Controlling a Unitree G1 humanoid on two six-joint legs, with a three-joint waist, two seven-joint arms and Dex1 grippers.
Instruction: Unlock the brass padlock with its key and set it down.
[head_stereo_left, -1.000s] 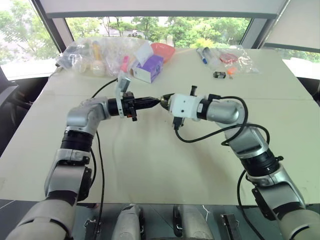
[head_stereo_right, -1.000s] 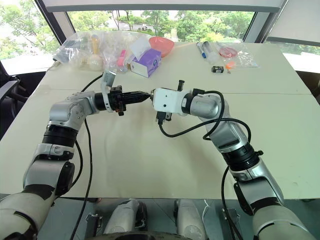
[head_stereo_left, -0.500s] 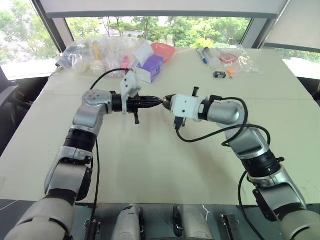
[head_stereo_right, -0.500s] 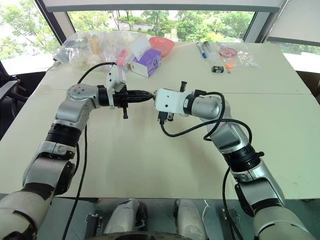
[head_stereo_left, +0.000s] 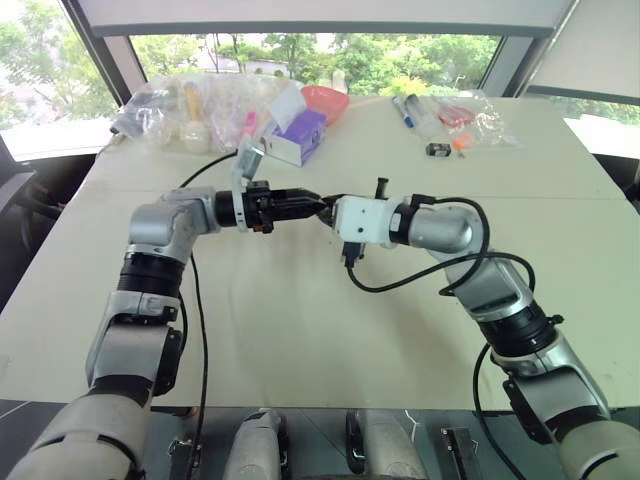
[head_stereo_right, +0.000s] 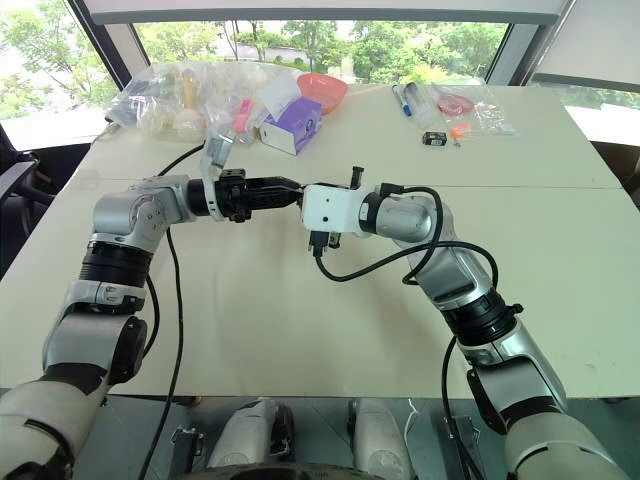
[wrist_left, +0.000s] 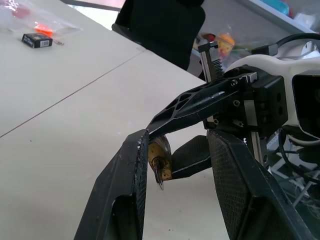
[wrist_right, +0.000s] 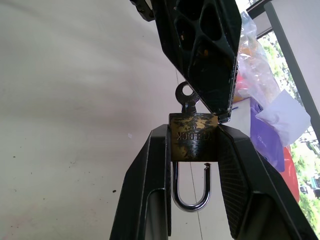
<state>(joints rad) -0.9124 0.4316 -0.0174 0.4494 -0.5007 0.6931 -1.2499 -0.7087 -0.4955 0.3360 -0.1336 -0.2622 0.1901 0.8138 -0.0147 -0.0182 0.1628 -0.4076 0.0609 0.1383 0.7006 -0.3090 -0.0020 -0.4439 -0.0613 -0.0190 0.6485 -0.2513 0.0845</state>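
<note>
The brass padlock (wrist_right: 192, 142) is clamped between the fingers of my right gripper (head_stereo_left: 329, 209), held above the middle of the table. Its silvery shackle (wrist_right: 190, 192) is open, with one end free of the body. The key (wrist_right: 187, 97) sticks out of the lock's end face. My left gripper (wrist_left: 181, 137) meets it tip to tip, its fingers (wrist_left: 125, 200) standing apart on either side of the padlock (wrist_left: 159, 149) and key, open. One left finger lies close beside the lock body.
The white table (head_stereo_left: 300, 330) stretches below both arms. Along the far edge lie clear plastic bags (head_stereo_left: 185, 105), a purple box (head_stereo_left: 297, 137), a red bowl (head_stereo_left: 325, 100), bagged markers (head_stereo_left: 440, 115) and a small black-and-white object (head_stereo_left: 438, 150).
My left gripper's fingers have spread apart off the key, and its wrist has rolled. The right gripper stays still with the padlock in it.
</note>
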